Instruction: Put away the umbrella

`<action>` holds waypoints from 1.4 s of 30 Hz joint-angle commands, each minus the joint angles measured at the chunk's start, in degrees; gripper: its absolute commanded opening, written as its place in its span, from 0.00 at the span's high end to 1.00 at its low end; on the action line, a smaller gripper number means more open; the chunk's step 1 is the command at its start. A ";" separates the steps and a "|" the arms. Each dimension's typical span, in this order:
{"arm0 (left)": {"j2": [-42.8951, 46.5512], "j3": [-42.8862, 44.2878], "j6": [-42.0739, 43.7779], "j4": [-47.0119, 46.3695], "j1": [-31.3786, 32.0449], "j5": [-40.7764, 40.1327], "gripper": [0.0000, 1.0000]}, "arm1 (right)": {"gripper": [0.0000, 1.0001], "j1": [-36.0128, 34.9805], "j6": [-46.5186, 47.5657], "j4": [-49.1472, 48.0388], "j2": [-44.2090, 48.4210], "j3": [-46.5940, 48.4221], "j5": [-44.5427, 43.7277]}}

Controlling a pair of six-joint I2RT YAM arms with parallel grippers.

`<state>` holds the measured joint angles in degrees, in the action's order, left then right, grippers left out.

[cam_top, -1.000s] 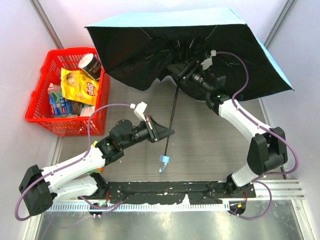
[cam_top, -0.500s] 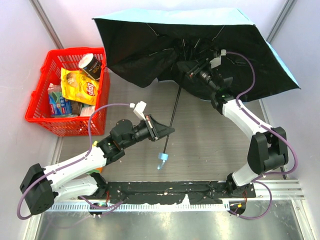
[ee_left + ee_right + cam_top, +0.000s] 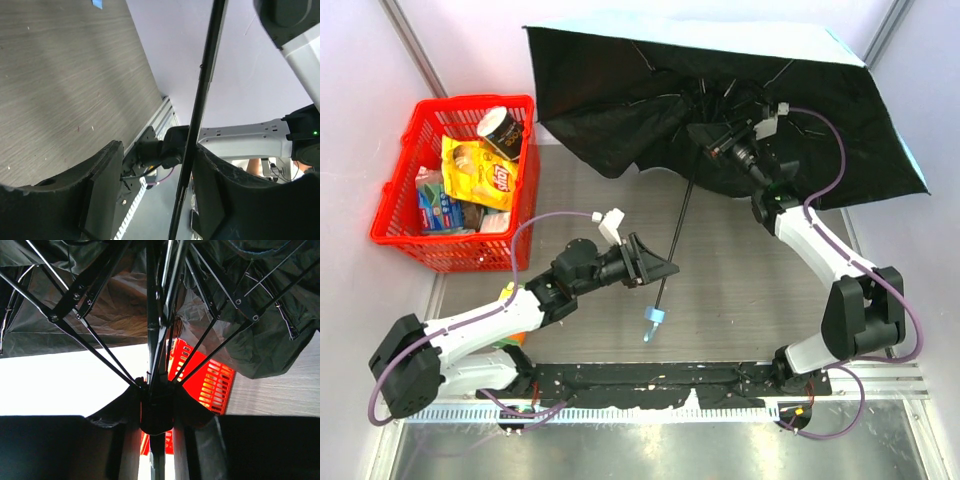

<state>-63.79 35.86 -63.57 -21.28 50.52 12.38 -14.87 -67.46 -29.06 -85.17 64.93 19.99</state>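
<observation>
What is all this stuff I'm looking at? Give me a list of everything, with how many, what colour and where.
umbrella: one, light blue outside and black inside, open at the far side of the table, black shaft slanting toward the near edge
strap: one, blue, at the shaft's near end
basket: one, red, far left of the table
chip bag: one, yellow, in the basket
round tub: one, black and white, in the basket
packet: one, blue, in the basket
table: one, grey wood grain
arms: two, white and black, at the near edge
left pincer: one, black, open around the shaft
right pincer: one, black, closed on the umbrella under the canopy
</observation>
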 commanded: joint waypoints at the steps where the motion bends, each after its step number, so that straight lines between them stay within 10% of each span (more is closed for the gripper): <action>1: -2.47 0.09 -2.34 -3.24 1.15 4.49 0.41 | 0.99 -0.07 1.19 -6.26 3.87 2.92 -0.05; 10: -5.73 10.79 4.32 4.74 0.55 2.48 1.00 | 0.99 0.02 14.63 6.80 2.20 13.99 -3.11; 25: -23.92 30.23 -7.01 -7.64 -14.40 13.28 1.00 | 0.99 -15.61 12.80 7.79 16.34 -14.37 -5.14; 38: -17.60 19.87 -3.23 -4.74 -10.88 9.68 1.00 | 0.99 -9.38 10.34 4.90 13.89 -13.51 -1.00; 42: -14.97 16.98 -1.03 -2.63 -10.88 9.68 0.60 | 0.99 -8.95 8.49 -1.43 12.13 -13.60 -2.32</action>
<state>-83.26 54.87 -67.07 -22.41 40.23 24.29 -25.69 -58.63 -20.88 -72.73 48.16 18.24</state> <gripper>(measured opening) 0.242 0.303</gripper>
